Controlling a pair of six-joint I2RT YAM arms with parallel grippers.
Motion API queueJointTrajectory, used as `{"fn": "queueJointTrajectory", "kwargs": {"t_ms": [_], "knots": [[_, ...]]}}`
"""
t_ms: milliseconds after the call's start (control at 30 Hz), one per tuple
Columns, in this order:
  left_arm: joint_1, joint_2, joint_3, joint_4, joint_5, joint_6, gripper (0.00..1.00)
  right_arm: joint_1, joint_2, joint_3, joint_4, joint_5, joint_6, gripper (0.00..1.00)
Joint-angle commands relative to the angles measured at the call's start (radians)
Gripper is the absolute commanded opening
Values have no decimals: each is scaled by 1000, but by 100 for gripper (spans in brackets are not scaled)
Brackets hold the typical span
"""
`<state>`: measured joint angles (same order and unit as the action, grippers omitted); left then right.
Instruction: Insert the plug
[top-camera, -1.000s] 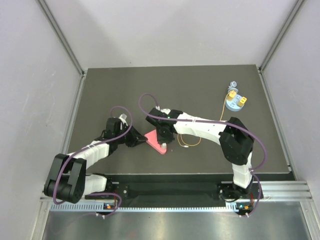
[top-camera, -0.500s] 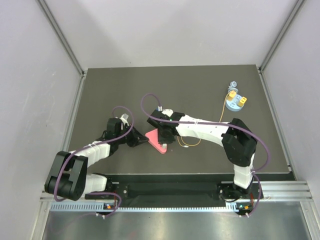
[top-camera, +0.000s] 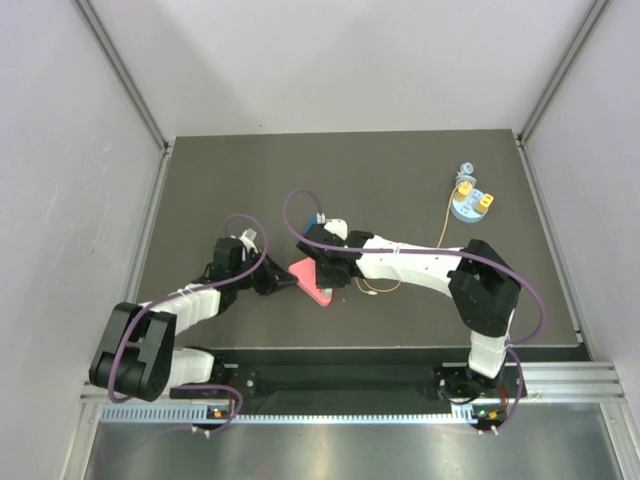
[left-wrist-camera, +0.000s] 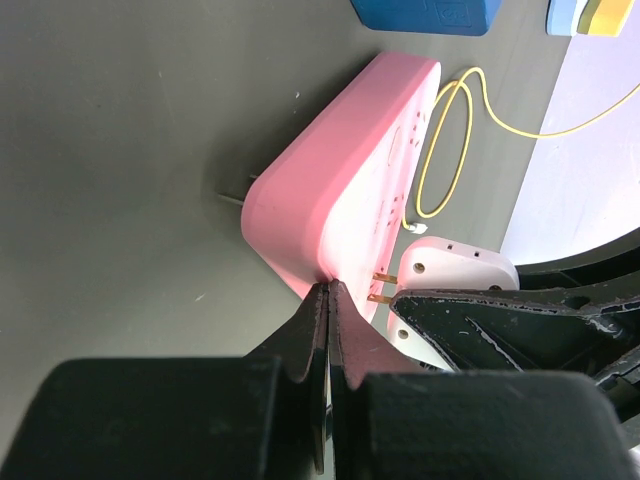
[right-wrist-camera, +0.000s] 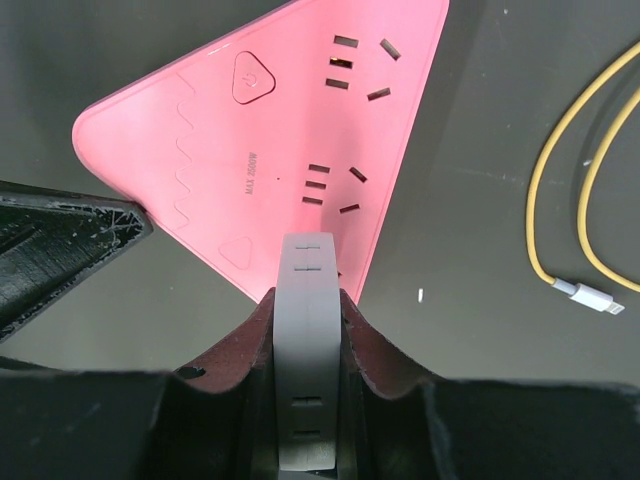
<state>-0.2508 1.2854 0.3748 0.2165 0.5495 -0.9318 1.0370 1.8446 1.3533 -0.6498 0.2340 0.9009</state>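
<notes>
While the right pincer (right-wrist-camera: 308, 296) clamps the white plug (right-wrist-camera: 308, 360) tight between both fingers, it holds it over the edge of the pink power strip (right-wrist-camera: 290, 120). From the left wrist you can see the two copper prongs (left-wrist-camera: 378, 287) bare and aimed at the strip's face, very close in; whether they touch, I can't tell. Over to the left pincer (left-wrist-camera: 328, 295): fingers pressed together, nothing between them, tips right up against the strip's corner. The strip sits propped up on the dark counter (left-wrist-camera: 120, 150). Just beside it a thin yellow cable (right-wrist-camera: 545, 200) loops, its small white end lying loose. Beyond the strip sits a blue block (left-wrist-camera: 425, 12). Far right, well apart, is a blue disc (top-camera: 472, 205) carrying yellow blocks, with the cable running up to it.
</notes>
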Motion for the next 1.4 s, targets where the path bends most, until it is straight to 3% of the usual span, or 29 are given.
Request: {"fn": "queueJointTrajectory", "kwargs": {"t_ms": [0,300,1367], "knots": [[-13,22,-42,-49,-51,24,0,31,57,-28,113,-55,-5,0],[-13,41,-59,-25,-62,14,0,23,162,79,-5,-78,-34,0],[-15,57,-91,-9,-80,11,0,14,275,35,59,-153,15,0]]}}
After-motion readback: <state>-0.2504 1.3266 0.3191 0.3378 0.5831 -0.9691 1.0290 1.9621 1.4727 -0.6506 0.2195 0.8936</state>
